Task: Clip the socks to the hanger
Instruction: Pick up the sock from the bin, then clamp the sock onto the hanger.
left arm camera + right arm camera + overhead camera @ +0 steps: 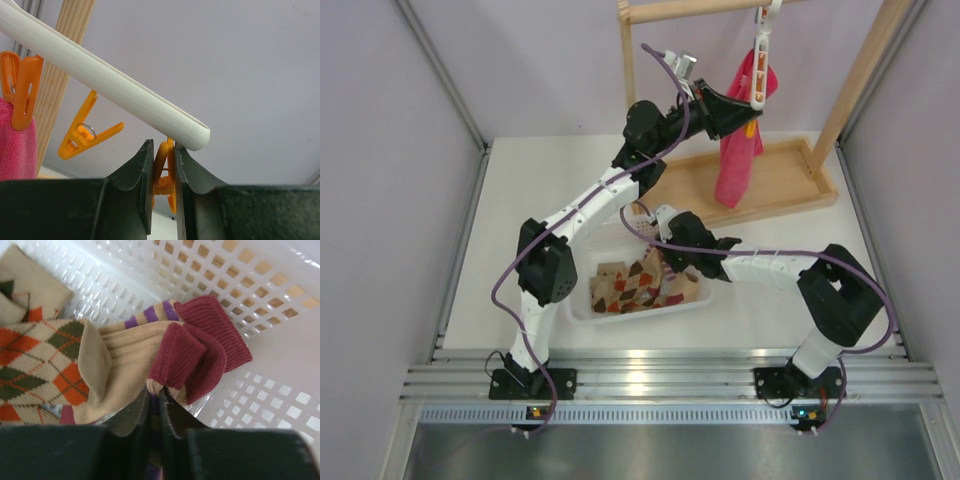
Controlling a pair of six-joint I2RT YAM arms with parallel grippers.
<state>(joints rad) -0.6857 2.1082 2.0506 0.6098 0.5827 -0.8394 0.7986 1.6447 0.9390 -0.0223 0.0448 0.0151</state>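
Orange plastic clip (161, 184) squeezed in left gripper (163, 151), ribbed striped sock (197, 342) in right gripper (159, 399)

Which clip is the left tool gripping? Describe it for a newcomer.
On the far wooden rack hangs a white hanger. The gripped clip is the orange one under the bar's free tip, past the empty neighbour.

Top view. We see a white bench (510, 190) carrying two items directly: a white perforated plastic basket (582, 316) near its front centre, and the shallow wooden tray base (790, 185) of a wooden rack at its far right. We cannot tell whether the two touch.
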